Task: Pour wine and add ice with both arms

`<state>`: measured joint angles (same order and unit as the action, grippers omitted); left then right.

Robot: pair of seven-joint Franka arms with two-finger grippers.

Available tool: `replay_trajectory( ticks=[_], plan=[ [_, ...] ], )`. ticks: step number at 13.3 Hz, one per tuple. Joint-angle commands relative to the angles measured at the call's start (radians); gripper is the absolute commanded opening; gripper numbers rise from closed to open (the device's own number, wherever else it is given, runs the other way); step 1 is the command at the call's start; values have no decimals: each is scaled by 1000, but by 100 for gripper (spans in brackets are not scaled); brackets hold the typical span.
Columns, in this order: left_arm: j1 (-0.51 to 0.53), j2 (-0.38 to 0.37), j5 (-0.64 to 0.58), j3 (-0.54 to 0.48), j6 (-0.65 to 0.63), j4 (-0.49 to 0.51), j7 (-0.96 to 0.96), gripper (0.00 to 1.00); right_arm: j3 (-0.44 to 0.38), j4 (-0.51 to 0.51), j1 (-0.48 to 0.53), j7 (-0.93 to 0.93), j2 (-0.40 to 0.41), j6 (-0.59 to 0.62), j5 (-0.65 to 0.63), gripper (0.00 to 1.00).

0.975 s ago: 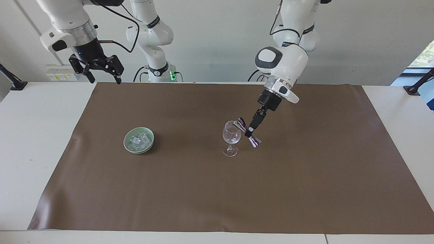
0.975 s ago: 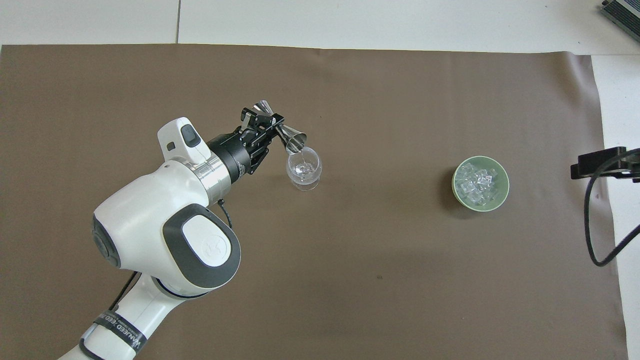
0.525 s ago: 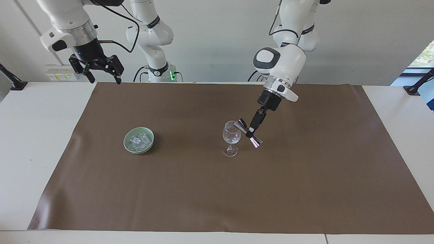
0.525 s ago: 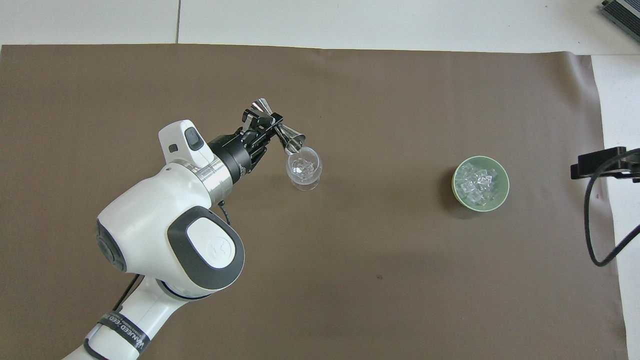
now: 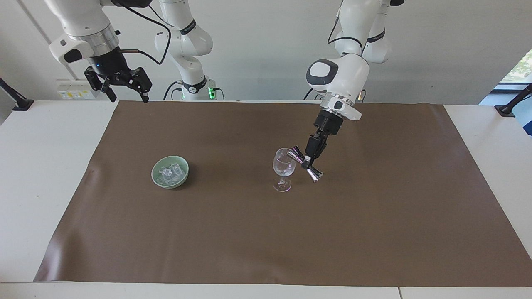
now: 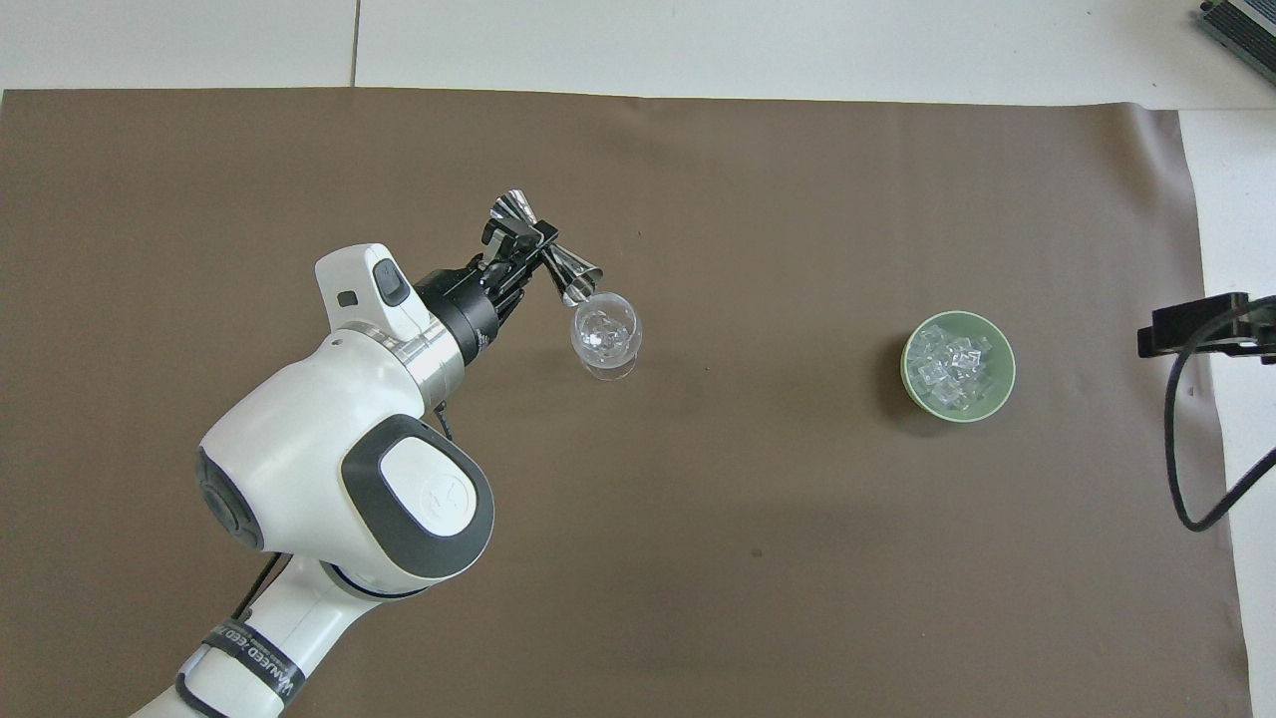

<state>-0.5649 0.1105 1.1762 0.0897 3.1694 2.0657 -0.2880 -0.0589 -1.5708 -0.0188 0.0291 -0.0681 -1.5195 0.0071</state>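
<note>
- Where the brown mat (image 5: 266, 232) covers the white table (image 5: 41, 166), we see a clear stemmed wine glass (image 5: 284, 168) standing upright near the middle; its bowl looks glassy, and we cannot tell how much liquid is in it.
- We see a silver double-ended jigger (image 5: 305, 162) tilted over, its larger cup at the glass's rim (image 6: 576, 283) and its smaller cup pointing away and down.
- We see the left gripper (image 5: 308, 160) reaching in from the left arm's end, its jaws clamped together on the narrow waist of the jigger, held in the air just beside the glass.
- We see a pale green bowl (image 5: 170, 171) sitting on the mat toward the right arm's end, well apart from the glass.
- We see the ice (image 5: 169, 173), a heap of small clear cubes, lying inside that bowl (image 6: 958, 365).
- We see the right gripper (image 5: 120, 84) waiting high in the air over the mat's edge at the right arm's end, its jaws spread apart and holding nothing.
- We see only bare mat between the bowl and the glass.
</note>
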Motion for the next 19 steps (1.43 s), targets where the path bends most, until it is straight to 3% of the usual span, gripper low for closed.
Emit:
replay_trajectory(
  ticks=[1,15,19],
  plan=[
    [-33,0,-15,-15,52,14,33,0,2,-17,10,-18,-16,2,19,100],
    [-76,14,-13,-15,115,5,337,0,2,-17,10,-18,-16,2,19,100],
    [-76,15,-13,-15,115,2,348,0,2,-17,10,-18,-16,1,19,100]
  ],
)
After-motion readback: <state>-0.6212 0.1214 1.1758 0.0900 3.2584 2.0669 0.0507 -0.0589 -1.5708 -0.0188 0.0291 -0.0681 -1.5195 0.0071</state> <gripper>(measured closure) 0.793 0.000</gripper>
